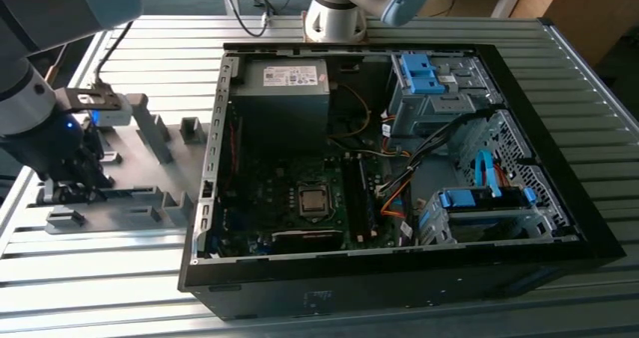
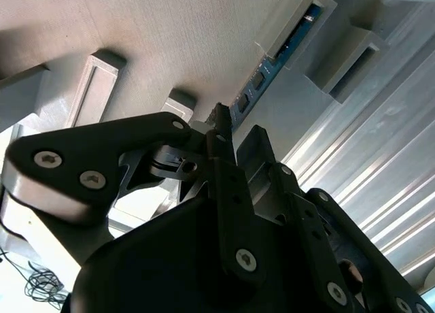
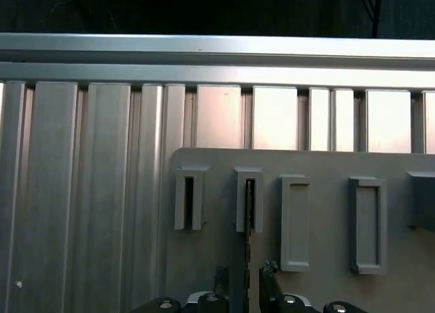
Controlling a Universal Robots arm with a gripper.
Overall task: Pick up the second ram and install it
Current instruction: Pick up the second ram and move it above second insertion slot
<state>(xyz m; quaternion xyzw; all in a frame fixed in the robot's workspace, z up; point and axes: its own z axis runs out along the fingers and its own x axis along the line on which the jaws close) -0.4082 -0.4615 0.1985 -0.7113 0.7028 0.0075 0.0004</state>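
The gripper (image 3: pixel 245 275) is lowered onto the grey holder plate (image 3: pixel 326 163), and in both wrist views its two fingers (image 3: pixel 221 280) are spread, one on each side of the second ram (image 3: pixel 249 204), with a small gap showing between each finger and the board, so nothing is pinched. The second ram stands on edge in its slot, its blue strip and dark chips clear in the second wrist view (image 2: pixel 268 71); one end lies between the fingers and the far end sits in a grey holder block (image 3: pixel 249 175). More holder blocks stand in a row beside it on the plate, and past the plate run the ribbed aluminium slats of the table (image 3: pixel 102 156). In the exterior view the gripper (image 1: pixel 75 185) hangs over the plate (image 1: pixel 150 200) at the exterior view's left, just beside the open computer case (image 1: pixel 399 278). Inside the case lie the motherboard (image 1: pixel 313 201), farther back the power supply (image 1: pixel 284 80), and at the exterior view's right the bright blue drive-bay latches (image 1: pixel 420 72).
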